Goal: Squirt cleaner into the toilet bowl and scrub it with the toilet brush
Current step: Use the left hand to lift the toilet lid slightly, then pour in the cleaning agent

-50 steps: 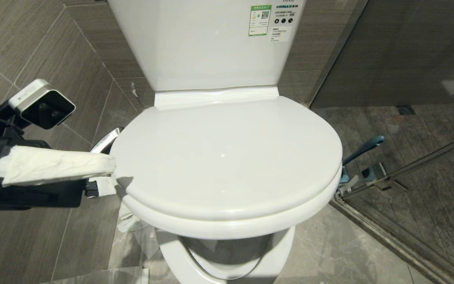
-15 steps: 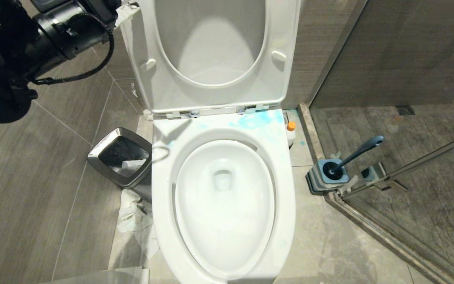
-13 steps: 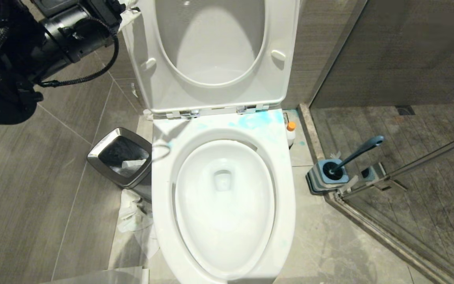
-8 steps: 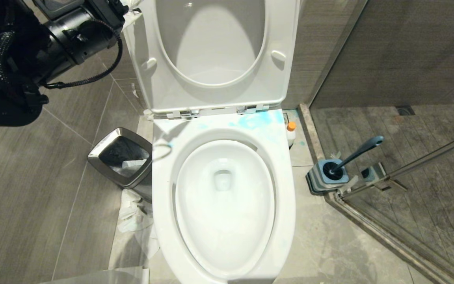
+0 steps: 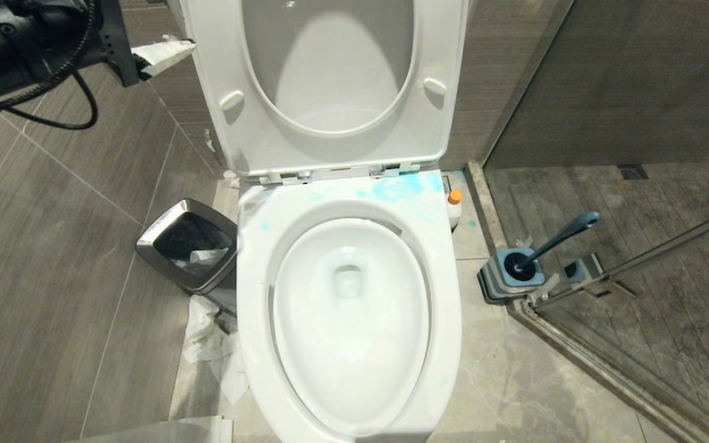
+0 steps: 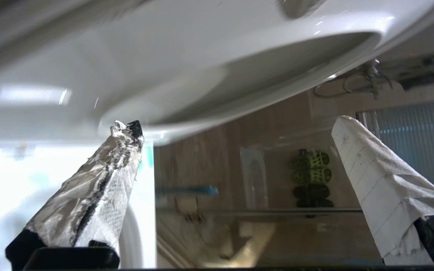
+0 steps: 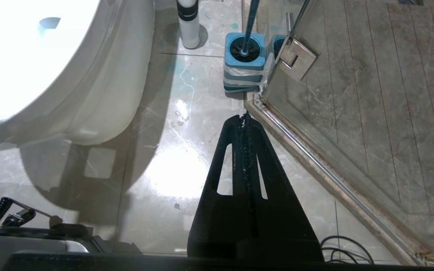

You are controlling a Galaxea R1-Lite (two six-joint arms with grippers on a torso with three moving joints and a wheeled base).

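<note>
Raised now against the cistern, the lid and seat (image 5: 330,86) were flat over the bowl in the earliest picture, and the left arm that pushed them up has drawn back to the head view's upper left corner. Its left gripper (image 6: 236,158) stands wide open with nothing between the paper-wrapped fingers (image 6: 371,180), close beside the edge of the upright seat.

With the seat up, the toilet bowl (image 5: 250,295) lies exposed, so the squirting step can begin, in my judgement. Turquoise cleaner (image 5: 400,187) already smears the back of the rim near the hinges, with a few faint specks to the left; the basin itself looks almost clean white. A bottle with an orange cap (image 5: 454,206) stands on the floor just behind the bowl's right side, mostly hidden by the rim. The toilet brush (image 5: 560,237) sits untouched in its blue stand (image 5: 505,280) by the glass shower door (image 5: 668,258).

The right gripper (image 7: 245,124) hangs pressed shut and empty over the floor (image 7: 164,150), pointing toward that stand; it is outside the head view. A chrome-rimmed waste bin (image 5: 151,243) sits to the bowl's left, crumpled tissue (image 5: 213,344) beside it
</note>
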